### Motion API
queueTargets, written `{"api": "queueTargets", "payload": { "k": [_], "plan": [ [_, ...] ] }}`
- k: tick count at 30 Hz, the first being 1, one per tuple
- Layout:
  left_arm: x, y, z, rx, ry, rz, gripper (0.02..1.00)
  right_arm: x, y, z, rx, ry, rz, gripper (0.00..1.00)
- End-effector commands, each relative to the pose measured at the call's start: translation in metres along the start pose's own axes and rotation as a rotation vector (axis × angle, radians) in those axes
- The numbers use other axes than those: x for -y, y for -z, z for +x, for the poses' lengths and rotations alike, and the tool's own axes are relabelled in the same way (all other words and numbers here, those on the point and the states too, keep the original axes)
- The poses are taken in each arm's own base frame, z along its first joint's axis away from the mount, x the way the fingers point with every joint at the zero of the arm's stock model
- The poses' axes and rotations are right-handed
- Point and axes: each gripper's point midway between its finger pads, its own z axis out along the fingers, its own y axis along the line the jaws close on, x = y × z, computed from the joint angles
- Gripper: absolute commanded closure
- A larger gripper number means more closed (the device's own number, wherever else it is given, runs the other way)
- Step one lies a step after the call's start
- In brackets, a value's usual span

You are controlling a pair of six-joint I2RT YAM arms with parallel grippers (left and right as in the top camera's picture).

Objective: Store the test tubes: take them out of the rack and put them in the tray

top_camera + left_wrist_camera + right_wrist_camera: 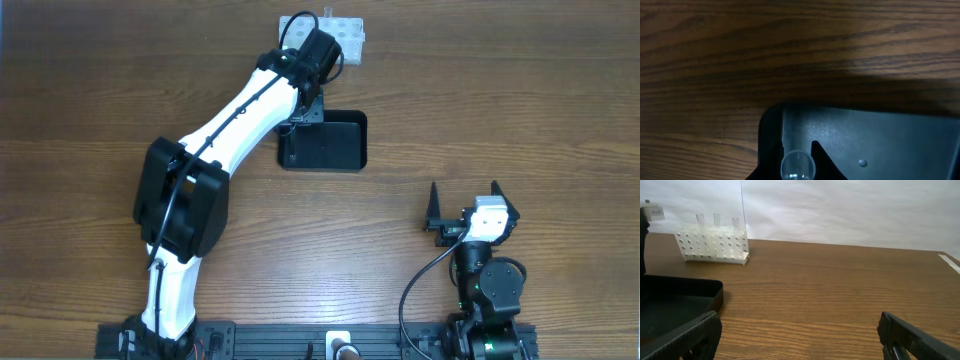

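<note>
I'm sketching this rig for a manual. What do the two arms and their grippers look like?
The left arm has white link shells, bulky black joint housings and a black cable along it. The right arm is mostly black with a white wrist block and a looping black cable. The right gripper has two black, pointed fingers.

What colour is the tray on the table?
Black. The tray shows best in the top view, dark against the brown wood.
</note>
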Motion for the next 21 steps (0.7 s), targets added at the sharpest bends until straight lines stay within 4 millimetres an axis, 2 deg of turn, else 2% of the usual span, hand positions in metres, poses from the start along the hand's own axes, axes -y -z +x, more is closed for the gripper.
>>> {"api": "queueTargets", "payload": {
  "k": [1,7,10,12,14,16,18,21],
  "plan": [
    [-0.004,-0.011,0.0,-0.021,0.025,-0.008,0.84,0.004,0.0,0.002,0.0,0.003,0.019,0.007],
    [-0.005,-0.011,0.0,-0.021,0.026,-0.007,0.774,0.004,0.0,0.002,0.0,0.003,0.019,0.007],
    [-0.003,-0.009,-0.004,-0.009,0.029,-0.002,0.654,0.004,0.0,0.002,0.0,0.004,0.019,0.007],
    [-0.002,-0.002,-0.012,0.017,0.034,0.005,0.623,0.004,0.0,0.002,0.0,0.004,0.019,0.009],
    [0.0,0.015,-0.029,0.078,0.045,0.01,0.614,0.004,0.0,0.002,0.0,0.003,0.019,0.009],
    [0.002,0.041,-0.051,0.168,0.058,0.015,0.588,0.004,0.0,0.002,0.0,0.003,0.019,0.009],
    [0.007,0.076,-0.083,0.295,0.078,0.017,0.549,0.004,0.0,0.002,0.0,0.004,0.019,0.007],
    [0.018,0.114,-0.124,0.46,0.051,0.053,0.478,0.004,0.0,0.002,0.0,0.004,0.019,0.009]
  ]
}}
